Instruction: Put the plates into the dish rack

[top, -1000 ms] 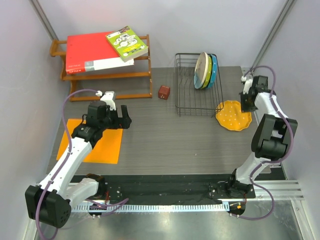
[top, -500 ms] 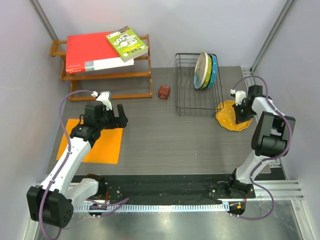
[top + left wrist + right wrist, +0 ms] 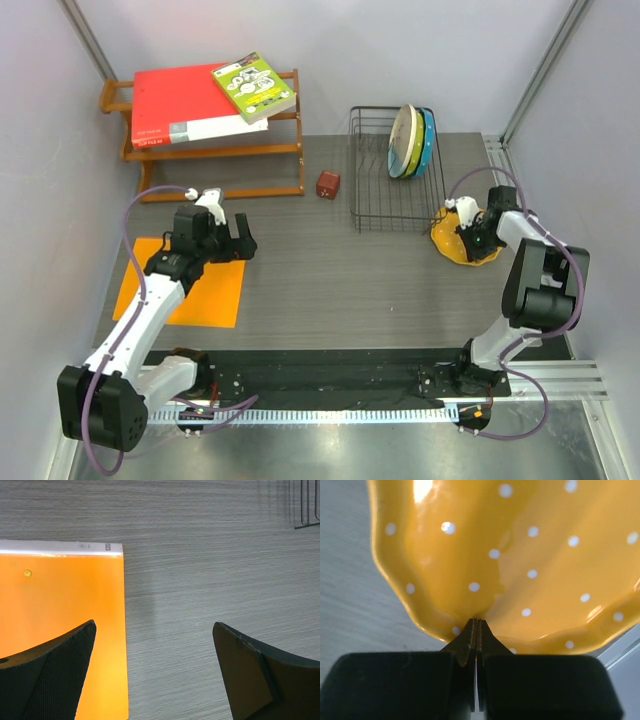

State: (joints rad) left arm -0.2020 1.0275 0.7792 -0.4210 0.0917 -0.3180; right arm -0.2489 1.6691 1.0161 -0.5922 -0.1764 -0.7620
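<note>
The orange-yellow dotted plate [image 3: 452,245] lies right of the black wire dish rack [image 3: 375,195]. In the right wrist view it [image 3: 520,555] fills the frame. My right gripper [image 3: 466,236] is shut, with nothing between its jaws, and its tips [image 3: 477,624] touch the plate's near rim. A cream plate [image 3: 402,138] and a blue plate [image 3: 429,145] stand upright in the rack; a green one is not clearly seen. My left gripper [image 3: 248,238] is open and empty, well above the table [image 3: 154,626] at the orange mat's right edge.
The flat orange mat [image 3: 190,290] lies at the left, also in the left wrist view [image 3: 60,605]. A wooden shelf [image 3: 215,165] with a red binder and a green book stands at the back left. A small red-brown cube [image 3: 328,185] sits left of the rack.
My right gripper has come down and left from beside the plate to its rim, and the plate now looks nudged and tilted. My left arm has shifted slightly.
</note>
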